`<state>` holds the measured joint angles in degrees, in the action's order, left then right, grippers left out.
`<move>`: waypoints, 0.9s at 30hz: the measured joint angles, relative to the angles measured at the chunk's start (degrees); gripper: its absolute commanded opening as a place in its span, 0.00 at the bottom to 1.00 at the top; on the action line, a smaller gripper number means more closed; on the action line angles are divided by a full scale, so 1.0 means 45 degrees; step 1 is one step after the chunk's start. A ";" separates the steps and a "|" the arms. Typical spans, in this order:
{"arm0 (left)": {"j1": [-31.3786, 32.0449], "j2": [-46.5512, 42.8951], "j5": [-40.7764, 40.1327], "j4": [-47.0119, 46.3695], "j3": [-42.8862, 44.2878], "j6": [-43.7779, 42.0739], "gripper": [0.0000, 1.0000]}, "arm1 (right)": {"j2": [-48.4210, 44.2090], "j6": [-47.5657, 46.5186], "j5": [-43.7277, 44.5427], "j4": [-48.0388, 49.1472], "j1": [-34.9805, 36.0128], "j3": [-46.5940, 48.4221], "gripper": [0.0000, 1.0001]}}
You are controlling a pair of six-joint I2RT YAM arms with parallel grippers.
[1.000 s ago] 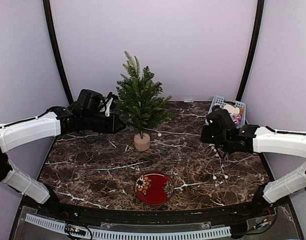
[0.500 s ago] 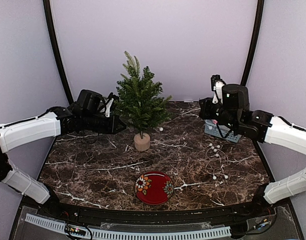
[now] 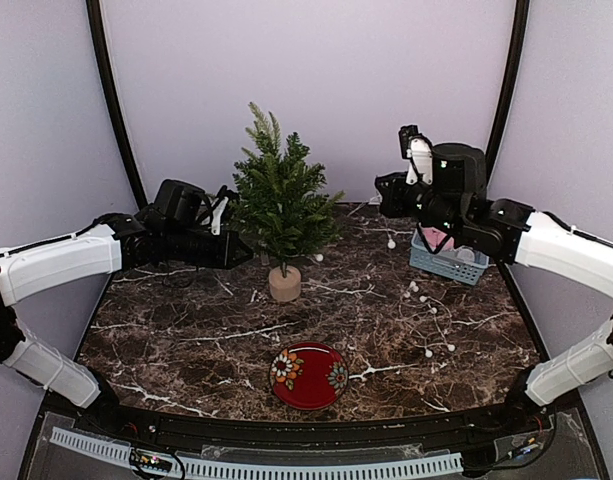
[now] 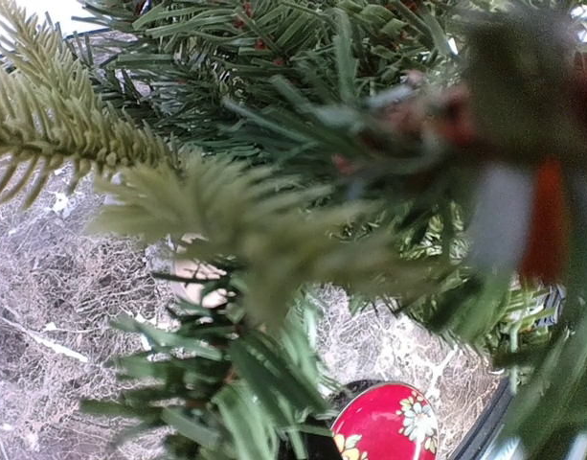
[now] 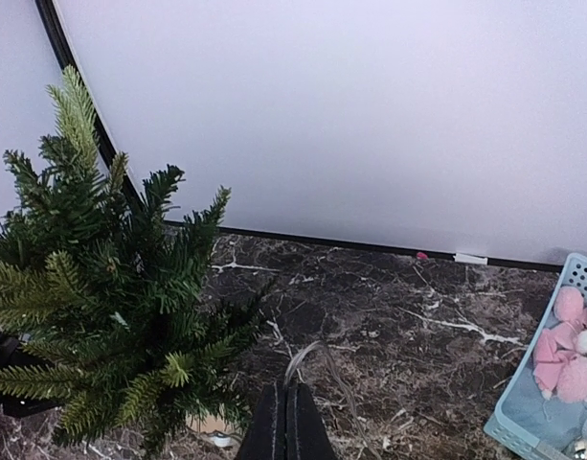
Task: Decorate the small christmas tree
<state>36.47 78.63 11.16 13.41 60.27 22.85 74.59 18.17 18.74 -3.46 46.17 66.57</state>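
Right pincer (image 5: 285,391), closed on a thin bead string (image 3: 391,243) trailing to the desk (image 3: 186,330), faces the small christmas tree (image 3: 279,205) ahead-left; left pincer (image 3: 234,250) sits among its branches, grip unreadable; dragging slack could snag and topple it.

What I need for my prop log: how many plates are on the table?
1. A red floral plate sits near the table's front edge, in front of the small christmas tree. Nothing looks hidden.
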 measured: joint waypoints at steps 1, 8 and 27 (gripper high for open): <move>0.0000 0.0000 0.0000 0.0000 0.0000 -0.0005 0.00 | 0.0097 -0.0044 -0.0053 0.0019 0.0000 0.0151 0.00; -0.0083 0.0000 0.0000 0.0000 -0.0010 -0.0068 0.00 | 0.1433 -0.0316 -0.0189 0.0121 -0.0117 0.1277 0.00; -0.0918 0.0000 0.0641 -0.0005 -0.0083 -0.1258 0.00 | 0.5387 0.1020 -0.3696 0.0714 -0.1583 0.1200 0.00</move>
<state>32.34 78.63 14.04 13.39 59.90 17.19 98.83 22.76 2.11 -0.25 39.05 71.96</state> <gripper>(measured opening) 0.018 0.016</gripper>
